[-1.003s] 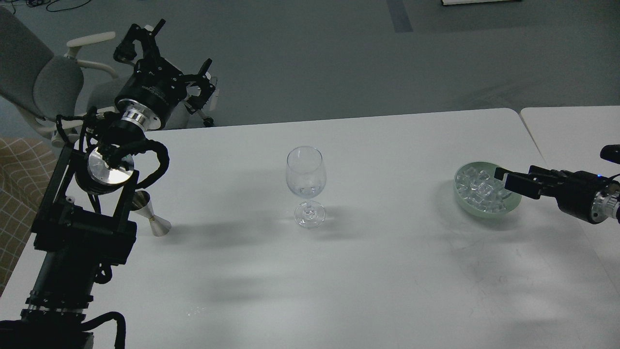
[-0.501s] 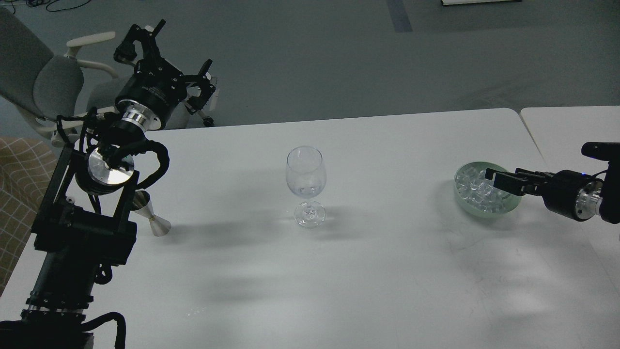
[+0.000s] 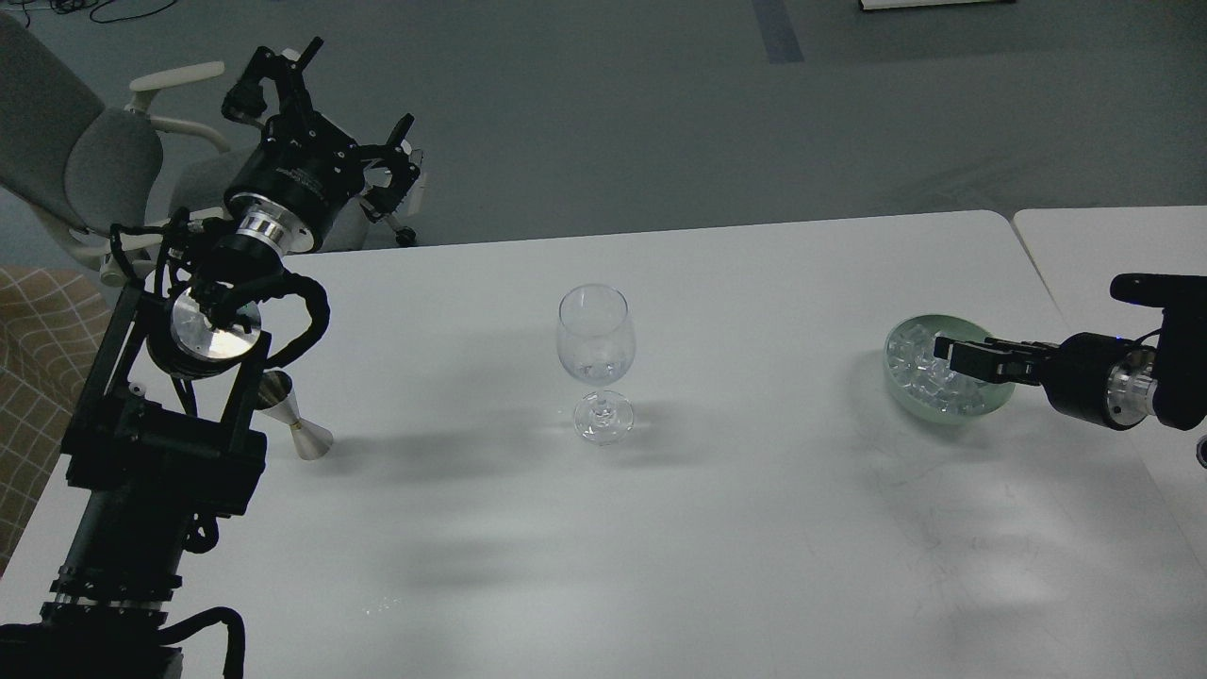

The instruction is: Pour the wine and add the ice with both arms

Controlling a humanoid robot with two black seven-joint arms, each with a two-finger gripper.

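A clear wine glass (image 3: 594,363) stands upright mid-table. A little clear wine (image 3: 596,371) sits at the bottom of its bowl, barely visible. A pale green bowl (image 3: 943,413) at the right holds heaped clear ice cubes (image 3: 917,363). My right gripper (image 3: 954,354) reaches in from the right, its tip over the ice at the bowl's right half. It is dark and side-on, so its fingers do not separate. My left gripper (image 3: 354,94) is raised beyond the table's far left edge, open and empty.
A silver jigger (image 3: 294,426) stands on the white table (image 3: 717,528) at the left, partly behind my left arm. A grey office chair (image 3: 85,160) is behind the far left corner. A second white table (image 3: 1103,245) adjoins on the right.
My right gripper has moved left and slightly down, further over the ice in the bowl. The left arm, glass and jigger have not moved.
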